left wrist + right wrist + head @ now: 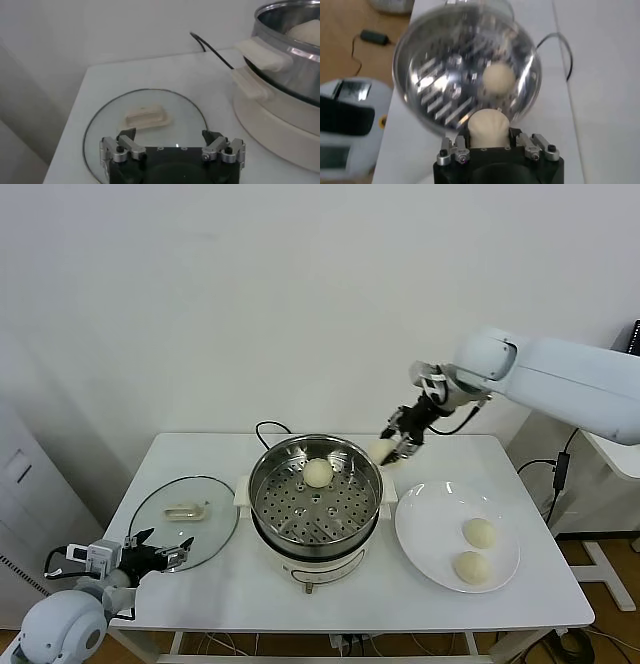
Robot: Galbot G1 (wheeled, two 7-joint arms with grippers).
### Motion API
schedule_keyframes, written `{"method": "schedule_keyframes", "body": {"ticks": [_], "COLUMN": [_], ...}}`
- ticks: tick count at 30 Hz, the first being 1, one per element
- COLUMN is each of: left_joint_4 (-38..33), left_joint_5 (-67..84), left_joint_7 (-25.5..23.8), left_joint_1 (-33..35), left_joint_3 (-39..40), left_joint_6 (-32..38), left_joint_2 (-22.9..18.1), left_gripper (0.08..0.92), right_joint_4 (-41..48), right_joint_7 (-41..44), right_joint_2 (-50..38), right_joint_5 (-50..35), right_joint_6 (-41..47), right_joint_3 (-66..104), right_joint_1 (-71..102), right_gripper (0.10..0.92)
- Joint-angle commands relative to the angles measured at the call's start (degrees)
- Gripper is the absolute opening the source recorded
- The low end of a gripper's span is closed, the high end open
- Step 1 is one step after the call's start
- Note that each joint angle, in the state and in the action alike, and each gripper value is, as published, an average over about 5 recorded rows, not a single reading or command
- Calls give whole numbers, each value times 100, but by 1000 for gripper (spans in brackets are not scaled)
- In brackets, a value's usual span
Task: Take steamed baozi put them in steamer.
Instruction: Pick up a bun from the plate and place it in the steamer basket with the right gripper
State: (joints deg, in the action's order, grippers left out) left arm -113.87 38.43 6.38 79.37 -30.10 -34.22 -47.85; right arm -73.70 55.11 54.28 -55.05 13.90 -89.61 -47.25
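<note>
White desk [230, 594] against a plain pale wall, carrying steamer [316, 536] at centre, glass lid [185, 524] to its left, white plate [430, 546] to its right. One baozi [318, 473] on the perforated tray, two more on the plate [480, 532] [471, 567]. Right gripper [400, 446] raised just beyond the steamer's far right rim, fingers pinching a fourth baozi [382, 450]; clamp on the bun plain only from right wrist view [489, 129]. Left gripper [160, 552] low at near left by the lid, fingers spread wide, seen clearly in left wrist view [172, 149].
</note>
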Motion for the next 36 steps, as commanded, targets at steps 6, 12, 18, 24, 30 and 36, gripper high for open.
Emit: {"method": "schedule_keyframes", "body": {"ticks": [6, 12, 18, 24, 30, 36], "left_joint_4": [25, 31, 48, 63, 93, 110], "left_joint_5": [-4, -4, -1, 0, 10, 20], "left_joint_7": [-8, -12, -13, -19, -26, -32], "left_joint_1": [3, 4, 5, 7, -1, -3], "left_joint_3": [20, 28, 26, 30, 23, 27], "left_joint_6": [13, 25, 55, 65, 79, 82], "left_joint_2": [13, 30, 57, 61, 79, 77], "left_gripper": [823, 823, 823, 823, 823, 823], "right_joint_4": [158, 263, 440, 635, 778, 740], "right_joint_7": [-847, -1142, -1372, -1503, -1615, -1543], "right_joint_2": [1678, 2049, 2270, 2381, 2440, 2273], "right_joint_5": [-989, -769, -568, -346, -271, -259], "right_joint_6": [591, 792, 921, 1011, 1015, 1027], "right_joint_3": [-58, -60, -57, -60, 12, 105], "right_joint_1": [291, 704, 1049, 1285, 1462, 1293], "right_gripper": [475, 475, 475, 475, 503, 651]}}
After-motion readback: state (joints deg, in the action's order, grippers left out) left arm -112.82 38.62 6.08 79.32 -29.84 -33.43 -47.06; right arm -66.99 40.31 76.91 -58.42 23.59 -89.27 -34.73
